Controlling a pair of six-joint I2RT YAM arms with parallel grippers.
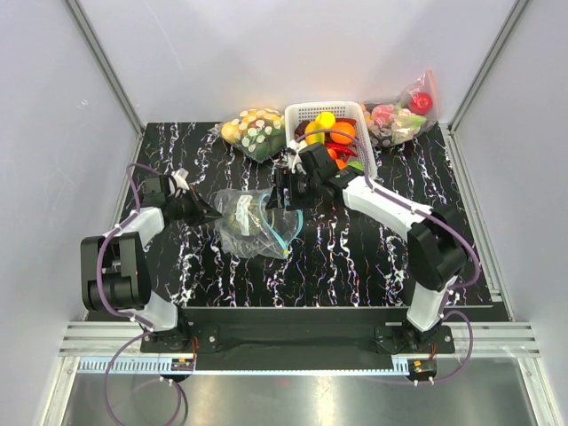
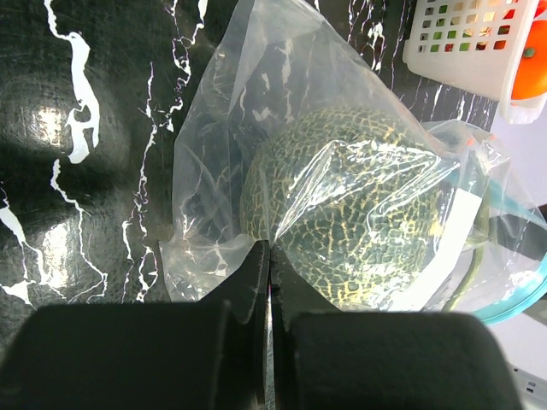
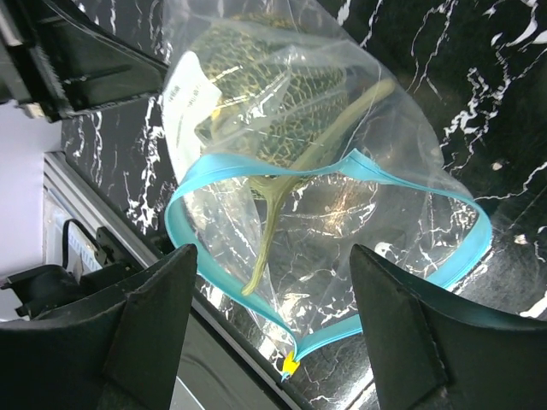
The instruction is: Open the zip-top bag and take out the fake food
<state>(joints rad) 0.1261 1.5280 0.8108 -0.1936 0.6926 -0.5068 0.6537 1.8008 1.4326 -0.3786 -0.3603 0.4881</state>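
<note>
Glossy, crinkled clear-plastic zip-top bag (image 2: pixel 342 171)

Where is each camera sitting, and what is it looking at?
Top camera: above and behind the arms, looking down on the table; both arms show.
Left wrist camera: on the left arm, facing the zip-top bag and fake food; left gripper shows, shut on the bag.
Right wrist camera: on the right arm, facing the bag's open mouth; right gripper shows, open.
All three see the bag.
</note>
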